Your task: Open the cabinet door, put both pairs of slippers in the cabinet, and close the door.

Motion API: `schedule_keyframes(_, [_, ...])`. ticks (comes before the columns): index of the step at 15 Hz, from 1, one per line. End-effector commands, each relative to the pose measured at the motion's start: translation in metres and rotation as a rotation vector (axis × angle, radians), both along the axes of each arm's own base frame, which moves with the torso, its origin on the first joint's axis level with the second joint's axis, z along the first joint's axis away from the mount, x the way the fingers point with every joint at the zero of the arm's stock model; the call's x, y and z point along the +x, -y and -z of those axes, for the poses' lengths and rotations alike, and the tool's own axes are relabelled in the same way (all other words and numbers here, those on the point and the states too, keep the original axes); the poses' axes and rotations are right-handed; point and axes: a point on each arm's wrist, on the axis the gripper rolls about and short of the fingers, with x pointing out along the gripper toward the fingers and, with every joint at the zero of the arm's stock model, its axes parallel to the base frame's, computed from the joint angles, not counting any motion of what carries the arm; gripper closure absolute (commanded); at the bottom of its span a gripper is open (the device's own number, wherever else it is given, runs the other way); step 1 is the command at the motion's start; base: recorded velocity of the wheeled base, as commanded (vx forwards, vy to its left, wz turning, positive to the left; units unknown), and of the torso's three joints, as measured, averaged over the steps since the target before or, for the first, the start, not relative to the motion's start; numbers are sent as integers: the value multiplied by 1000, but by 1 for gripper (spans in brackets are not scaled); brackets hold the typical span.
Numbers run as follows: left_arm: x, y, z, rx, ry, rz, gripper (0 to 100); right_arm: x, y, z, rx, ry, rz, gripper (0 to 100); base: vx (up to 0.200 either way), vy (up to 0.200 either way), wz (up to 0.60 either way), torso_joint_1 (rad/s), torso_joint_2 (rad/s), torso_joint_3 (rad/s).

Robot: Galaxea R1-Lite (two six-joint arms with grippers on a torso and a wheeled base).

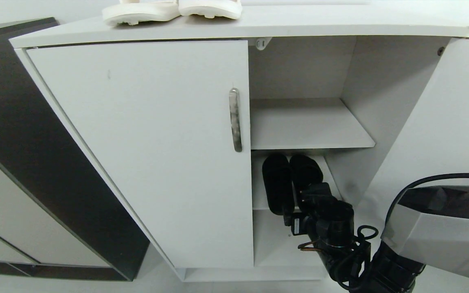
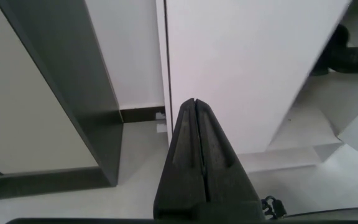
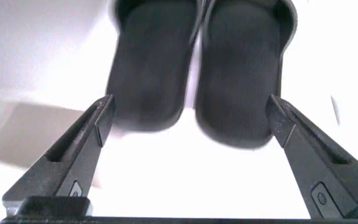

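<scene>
A pair of black slippers (image 1: 278, 183) (image 3: 151, 68) lies side by side on the lower shelf (image 1: 259, 199) of the white cabinet (image 1: 299, 28), toes pointing inward. My right gripper (image 1: 305, 197) (image 3: 188, 118) is just in front of their heels. It is open wide, with its fingers (image 3: 92, 134) spread to either side of the pair and holding nothing. A pair of white slippers (image 1: 169, 10) rests on the cabinet top. The right door (image 1: 454, 122) stands open. My left gripper (image 2: 194, 107) is shut and empty, low in front of the closed left door (image 1: 145, 142).
The upper shelf (image 1: 307, 126) inside the cabinet is bare. A metal handle (image 1: 235, 120) runs down the closed left door's edge. A dark panel (image 1: 23, 142) (image 2: 73, 81) stands to the left of the cabinet. The open door bounds the space on the right.
</scene>
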Motion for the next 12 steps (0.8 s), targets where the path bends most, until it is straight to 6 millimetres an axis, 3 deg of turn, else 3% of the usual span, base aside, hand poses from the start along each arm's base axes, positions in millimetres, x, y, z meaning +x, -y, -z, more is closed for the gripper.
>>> schedule_keyframes(1, [0, 0, 0, 0, -1, 0, 100, 1, 0, 1, -2, -2, 2, 0, -200, 0, 0, -2, 2, 7])
schedule_keyframes(5, [0, 0, 0, 1, -1, 0, 100, 0, 0, 5, -10, -11, 0, 0, -200, 0, 0, 1, 5, -2])
schedule_keyframes(12, [0, 0, 0, 3, -1, 0, 100, -1, 2, 5, 3, 6, 2, 0, 0, 0, 0, 0, 0, 0])
